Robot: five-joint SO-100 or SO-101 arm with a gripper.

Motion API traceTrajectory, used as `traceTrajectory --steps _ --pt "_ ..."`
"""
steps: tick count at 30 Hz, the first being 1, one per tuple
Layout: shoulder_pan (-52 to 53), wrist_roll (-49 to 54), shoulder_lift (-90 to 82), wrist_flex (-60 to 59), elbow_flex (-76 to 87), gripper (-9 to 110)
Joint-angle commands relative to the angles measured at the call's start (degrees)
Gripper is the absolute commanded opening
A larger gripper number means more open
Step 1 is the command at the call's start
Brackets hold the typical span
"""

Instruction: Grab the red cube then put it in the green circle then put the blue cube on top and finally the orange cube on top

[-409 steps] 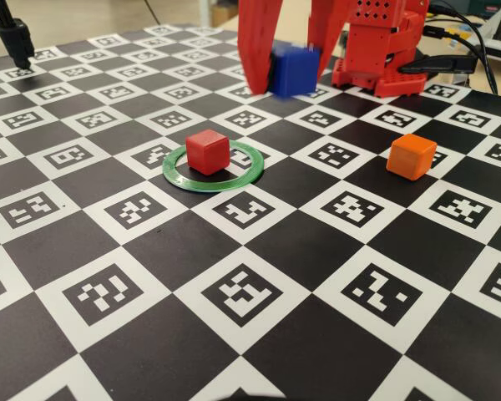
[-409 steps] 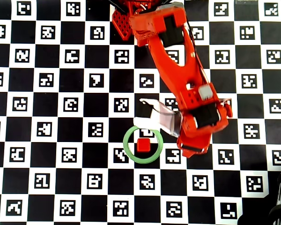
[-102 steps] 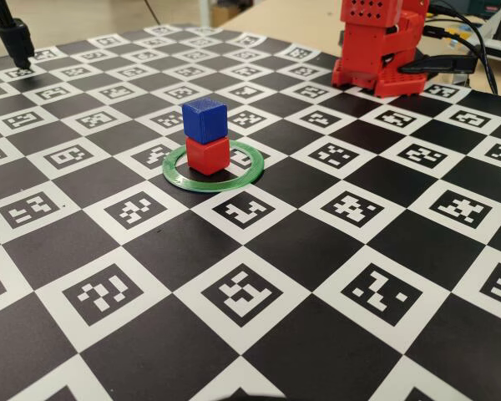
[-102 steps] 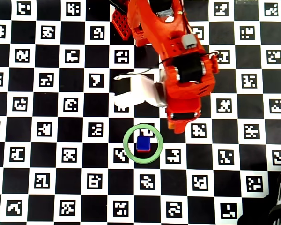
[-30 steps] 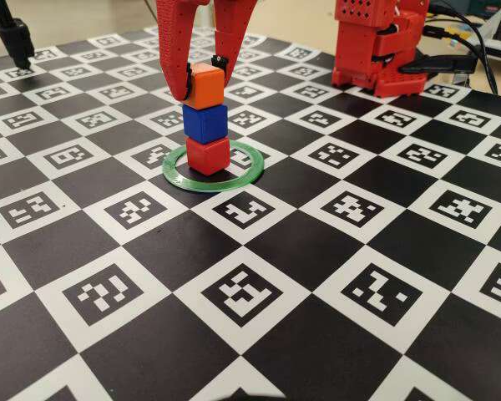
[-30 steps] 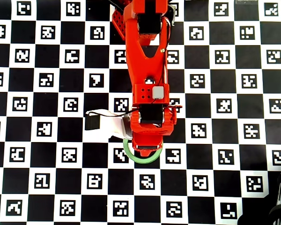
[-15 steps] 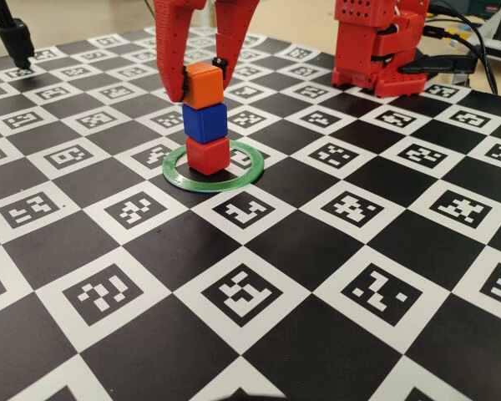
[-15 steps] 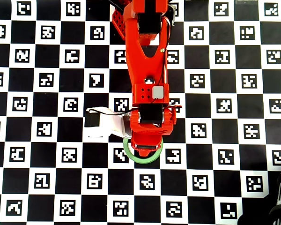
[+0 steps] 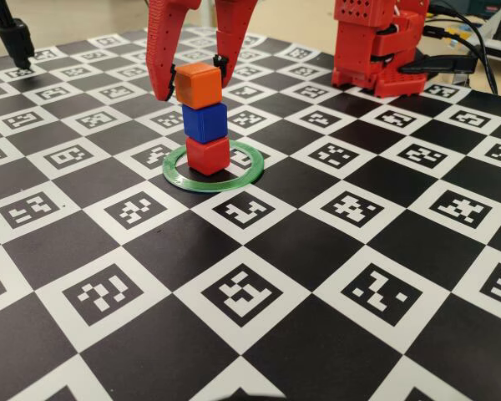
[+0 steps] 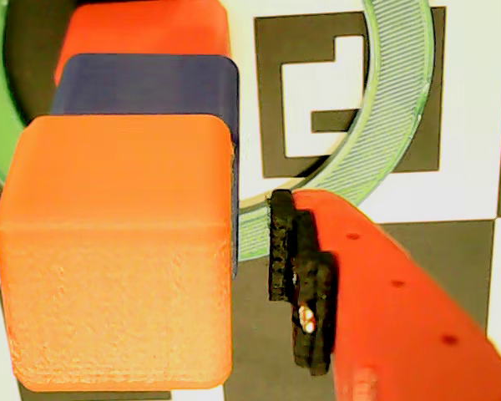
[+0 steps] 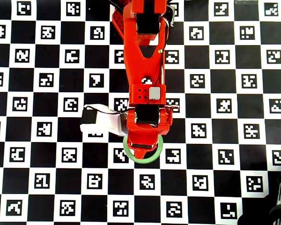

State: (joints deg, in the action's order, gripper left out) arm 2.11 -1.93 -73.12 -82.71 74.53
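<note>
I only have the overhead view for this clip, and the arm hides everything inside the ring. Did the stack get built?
Observer: Yes. In the fixed view the orange cube sits on the blue cube, which sits on the red cube inside the green circle.
Operator: Is the gripper clamped on the top cube?
Observer: No. In the fixed view the gripper is open, with a gap showing between the left finger and the orange cube.
Operator: And the other finger?
Observer: In the wrist view its black pad stands clear of the orange cube's side.
</note>
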Motion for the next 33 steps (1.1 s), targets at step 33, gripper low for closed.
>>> traceTrajectory --steps 33 --pt "-2.37 2.64 -35.24 -10.46 5.80 18"
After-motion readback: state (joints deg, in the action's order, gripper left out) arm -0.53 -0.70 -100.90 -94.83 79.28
